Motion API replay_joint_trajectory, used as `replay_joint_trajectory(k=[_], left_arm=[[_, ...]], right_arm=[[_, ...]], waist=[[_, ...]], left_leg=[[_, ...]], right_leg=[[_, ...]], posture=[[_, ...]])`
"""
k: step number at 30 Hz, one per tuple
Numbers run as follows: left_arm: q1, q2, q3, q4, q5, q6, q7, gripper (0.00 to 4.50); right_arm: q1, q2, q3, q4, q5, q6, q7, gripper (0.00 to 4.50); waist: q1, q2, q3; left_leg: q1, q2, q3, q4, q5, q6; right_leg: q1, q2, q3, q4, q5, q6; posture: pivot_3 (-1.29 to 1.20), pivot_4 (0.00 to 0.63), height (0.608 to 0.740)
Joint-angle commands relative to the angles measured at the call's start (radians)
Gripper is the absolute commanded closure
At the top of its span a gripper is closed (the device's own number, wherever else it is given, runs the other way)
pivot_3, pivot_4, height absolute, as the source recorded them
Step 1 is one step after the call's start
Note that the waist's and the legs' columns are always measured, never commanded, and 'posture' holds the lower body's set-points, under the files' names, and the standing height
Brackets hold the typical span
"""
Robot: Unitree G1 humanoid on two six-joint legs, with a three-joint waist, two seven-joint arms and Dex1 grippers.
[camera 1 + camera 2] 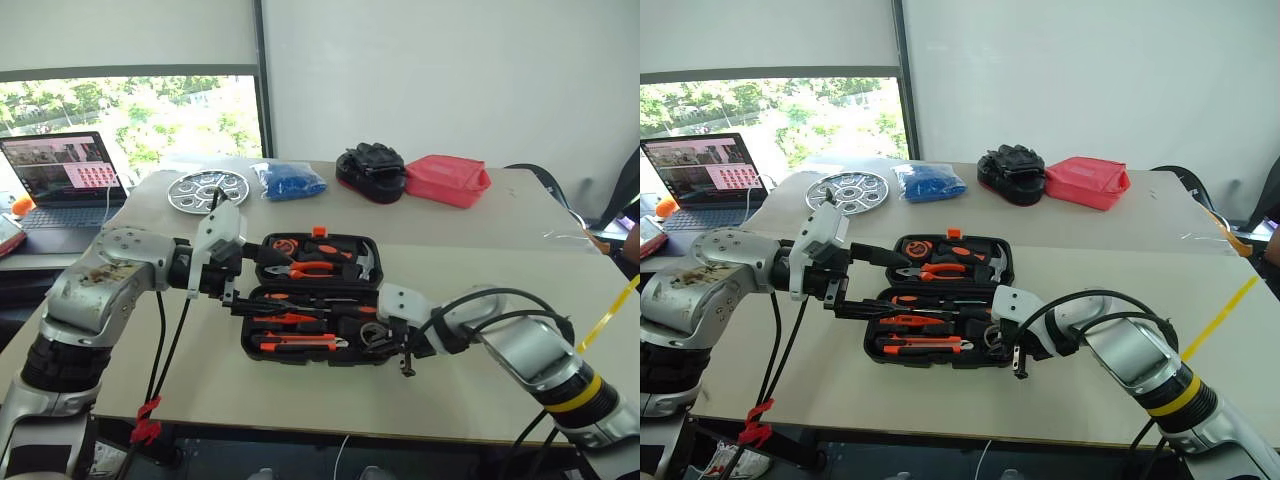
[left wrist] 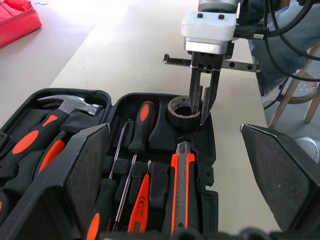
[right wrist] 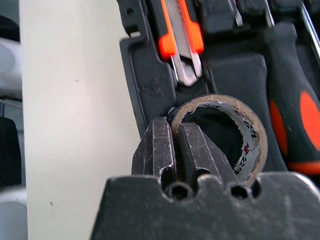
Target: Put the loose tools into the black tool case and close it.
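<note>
Pale benches [image 1: 470, 400] stood below a white wall and a window, with the black tool case [image 1: 312, 297] lying open on the nearer one. From the left eye view, its far half held pliers [image 1: 305, 268] and a hammer [image 1: 362, 262], and its near half held the utility knife [image 1: 298, 343] and screwdrivers [image 1: 300, 312]. The left hand [image 1: 232, 290] hovered at the case's left edge with its fingers spread wide. The right hand [image 1: 400, 352] reached down at the case's right end. A laptop [image 1: 62, 180], a metal dish [image 1: 208, 189], a blue bag [image 1: 288, 181], a black glove pile [image 1: 371, 170] and a red container [image 1: 446, 179] sat farther back.

The right eye view showed the same layout, the right hand [image 1: 1012, 350] low over the case's right end.

In the left wrist view, the right hand [image 2: 201, 102] had its two fingers pressed together on the wall of the tape roll [image 2: 181, 112], one finger inside the ring and one outside. The roll sat in the corner compartment of the case, just beside the tip of the utility knife [image 2: 181, 185].

The right wrist view looked down the closed fingers [image 3: 157, 150] pinching the roll's rim [image 3: 250, 145], with the knife blade [image 3: 183, 65] touching or nearly touching the roll and a screwdriver handle [image 3: 295, 115] beside it.
</note>
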State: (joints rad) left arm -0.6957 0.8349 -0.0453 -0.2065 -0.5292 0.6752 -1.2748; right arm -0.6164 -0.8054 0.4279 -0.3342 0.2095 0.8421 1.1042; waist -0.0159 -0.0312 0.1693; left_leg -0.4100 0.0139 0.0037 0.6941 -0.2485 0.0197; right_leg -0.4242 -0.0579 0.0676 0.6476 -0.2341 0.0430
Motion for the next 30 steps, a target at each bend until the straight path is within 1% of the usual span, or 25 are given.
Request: replay_joint_trajectory(k=[1, 2, 3, 4, 5, 6, 7, 8, 9, 11, 12, 13, 15, 18, 22, 24, 25, 26, 27, 29, 30], left_arm=[[-0.031, 0.001, 0.002, 0.0, 0.007, -0.029, 0.002, 0.0], [-0.033, 0.0, 0.0, 0.001, 0.007, -0.03, 0.001, 0.0], [-0.035, -0.001, -0.001, 0.003, 0.007, -0.032, 0.001, 0.0], [-0.038, -0.001, -0.002, 0.005, 0.008, -0.033, -0.001, 0.0], [-0.04, -0.002, -0.003, 0.007, 0.009, -0.035, -0.002, 0.0], [-0.042, -0.002, -0.004, 0.009, 0.009, -0.035, -0.003, 0.0], [-0.045, -0.002, -0.004, 0.011, 0.01, -0.036, -0.003, 0.0], [-0.046, -0.002, -0.004, 0.013, 0.01, -0.036, -0.004, 0.0], [-0.047, -0.001, -0.004, 0.014, 0.009, -0.036, -0.004, 0.0], [-0.046, -0.001, -0.003, 0.014, 0.009, -0.035, -0.004, 0.0], [-0.045, -0.001, -0.003, 0.014, 0.008, -0.034, -0.003, 0.0], [-0.044, -0.002, -0.003, 0.014, 0.008, -0.034, -0.002, 0.0], [-0.035, -0.001, 0.002, 0.009, 0.005, -0.027, 0.003, 0.0], [0.036, 0.024, 0.044, 0.003, 0.013, -0.008, 0.048, 0.0], [0.117, 0.059, 0.11, -0.004, 0.001, 0.009, 0.087, 0.0], [0.172, 0.085, 0.158, -0.003, -0.004, 0.01, 0.099, 0.0], [0.222, 0.11, 0.207, 0.015, -0.001, 0.009, 0.101, 0.0], [0.264, 0.132, 0.244, 0.034, 0.005, 0.004, 0.1, 0.52], [0.302, 0.152, 0.274, 0.058, 0.02, -0.01, 0.103, 0.7], [0.341, 0.173, 0.299, 0.092, 0.039, -0.036, 0.111, 1.61], [0.351, 0.178, 0.294, 0.115, 0.056, -0.057, 0.117, 1.85]], right_arm=[[-0.009, -0.003, -0.005, -0.036, 0.004, 0.013, -0.001, 3.71], [-0.009, 0.001, -0.004, -0.036, 0.003, 0.017, -0.005, 3.53], [-0.01, 0.004, -0.004, -0.036, 0.003, 0.018, -0.008, 3.24], [-0.011, 0.007, -0.005, -0.036, 0.003, 0.019, -0.011, 2.83], [-0.01, 0.009, -0.006, -0.036, 0.004, 0.019, -0.015, 2.62], [-0.011, 0.012, -0.009, -0.038, 0.007, 0.024, -0.019, 2.19], [-0.011, 0.013, -0.011, -0.041, 0.01, 0.027, -0.022, 1.94], [-0.01, 0.013, -0.017, -0.047, 0.016, 0.034, -0.023, 1.47], [-0.01, 0.011, -0.023, -0.056, 0.022, 0.043, -0.024, 1.23], [-0.012, 0.002, -0.053, -0.081, 0.048, 0.066, -0.022, 0.54], [-0.013, -0.003, -0.072, -0.093, 0.061, 0.075, -0.019, 0.12], [-0.015, -0.01, -0.094, -0.104, 0.08, 0.089, -0.017, 0.01], [-0.016, -0.027, -0.165, -0.133, 0.134, 0.125, -0.01, 0.01], [0.031, -0.072, -0.4, -0.178, 0.262, 0.208, -0.003, 0.01], [0.102, -0.091, -0.582, -0.192, 0.357, 0.256, -0.028, 0.01], [0.157, -0.097, -0.662, -0.189, 0.37, 0.227, -0.04, 0.55], [0.207, -0.101, -0.724, -0.169, 0.366, 0.212, -0.05, 0.67], [0.252, -0.105, -0.769, -0.152, 0.357, 0.194, -0.06, 1.01], [0.296, -0.109, -0.797, -0.134, 0.341, 0.175, -0.075, 1.35], [0.348, -0.114, -0.814, -0.111, 0.322, 0.142, -0.101, 2.22], [0.365, -0.11, -0.81, -0.095, 0.316, 0.122, -0.112, 2.42]], waist=[[0.0, 0.0, 0.0], [0.0, 0.0, 0.0], [0.0, 0.0, 0.0], [0.0, 0.0, 0.0], [0.0, 0.0, 0.0], [0.0, 0.0, 0.0], [0.0, 0.0, 0.0], [0.0, 0.0, 0.0], [0.0, 0.0, 0.0], [0.0, 0.0, 0.0], [0.0, 0.0, 0.0], [0.0, 0.0, 0.0], [0.0, 0.0, 0.0], [0.002, 0.001, 0.0], [0.002, 0.0, 0.001], [0.001, 0.0, 0.001], [-0.001, 0.0, 0.001], [-0.002, 0.0, 0.001], [-0.003, 0.0, 0.001], [-0.001, 0.0, 0.001], [0.0, 0.0, 0.001]], left_leg=[[0.0, 0.0, 0.0, 0.0, 0.0, 0.0], [0.0, 0.0, 0.0, 0.0, 0.0, 0.0], [0.0, 0.0, 0.0, 0.0, 0.0, 0.0], [0.0, 0.0, 0.0, 0.0, 0.0, 0.0], [0.0, 0.0, 0.0, 0.0, 0.0, 0.0], [0.0, 0.0, 0.0, 0.0, 0.0, 0.0], [0.0, 0.0, 0.0, 0.0, 0.0, 0.0], [0.0, 0.0, 0.0, 0.0, 0.0, 0.0], [0.0, 0.0, 0.0, 0.0, 0.0, 0.0], [0.0, 0.0, 0.0, 0.0, 0.0, 0.0], [0.0, 0.0, 0.0, 0.0, 0.0, 0.0], [0.0, 0.0, 0.0, 0.0, 0.0, 0.0], [0.0, 0.0, 0.0, 0.0, 0.0, 0.0], [-0.001, 0.0, -0.001, 0.0, 0.0, 0.0], [0.0, 0.0, -0.002, -0.001, 0.0, 0.0], [0.0, 0.001, -0.002, -0.001, 0.0, 0.0], [0.0, 0.001, -0.001, -0.001, 0.0, 0.0], [0.0, 0.001, -0.001, -0.001, 0.0, 0.0], [0.0, 0.001, -0.001, -0.001, 0.0, 0.0], [0.001, 0.001, 0.0, -0.002, 0.0, 0.0], [0.001, 0.001, 0.0, -0.002, 0.0, 0.0]], right_leg=[[0.0, 0.0, 0.0, 0.0, 0.0, 0.0], [0.0, 0.0, 0.0, 0.0, 0.0, 0.0], [0.0, 0.0, 0.0, 0.0, 0.0, 0.0], [0.0, 0.0, 0.0, 0.0, 0.0, 0.0], [0.0, 0.0, 0.0, 0.0, 0.0, 0.0], [0.0, 0.0, 0.0, 0.0, 0.0, 0.0], [0.0, 0.0, 0.0, 0.0, 0.0, 0.0], [0.0, 0.0, 0.0, 0.0, 0.0, 0.0], [0.0, 0.0, 0.0, 0.0, 0.0, 0.0], [0.0, 0.0, 0.0, 0.0, 0.0, 0.0], [0.0, 0.0, 0.0, 0.0, 0.0, 0.0], [0.0, 0.0, 0.0, 0.0, 0.0, 0.0], [0.0, 0.0, 0.0, 0.0, 0.0, 0.0], [0.0, -0.001, 0.0, 0.0, 0.0, 0.0], [0.0, -0.001, -0.001, -0.001, 0.0, 0.0], [0.0, -0.001, -0.001, -0.001, 0.0, 0.0], [0.0, 0.0, -0.001, -0.001, 0.0, 0.0], [0.0, -0.001, -0.001, -0.001, 0.0, 0.0], [0.0, 0.0, -0.001, -0.001, 0.0, 0.0], [0.0, -0.001, 0.0, -0.001, 0.0, -0.001], [0.0, -0.001, 0.0, -0.001, 0.0, -0.001]], posture=[[0.0, 0.15, 0.74], [0.0, 0.15, 0.74], [0.0, 0.15, 0.74], [0.0, 0.15, 0.74], [0.0, 0.15, 0.74], [0.0, 0.15, 0.74], [0.0, 0.15, 0.74], [0.0, 0.15, 0.74], [0.0, 0.15, 0.74], [0.0, 0.15, 0.74], [0.0, 0.15, 0.74], [0.0, 0.15, 0.74], [0.0, 0.15, 0.74], [0.0, 0.15, 0.74], [0.0, 0.15, 0.74], [0.0, 0.15, 0.74], [0.0, 0.15, 0.74], [0.0, 0.15, 0.74], [0.0, 0.15, 0.74], [0.0, 0.15, 0.74], [0.0, 0.15, 0.74]])
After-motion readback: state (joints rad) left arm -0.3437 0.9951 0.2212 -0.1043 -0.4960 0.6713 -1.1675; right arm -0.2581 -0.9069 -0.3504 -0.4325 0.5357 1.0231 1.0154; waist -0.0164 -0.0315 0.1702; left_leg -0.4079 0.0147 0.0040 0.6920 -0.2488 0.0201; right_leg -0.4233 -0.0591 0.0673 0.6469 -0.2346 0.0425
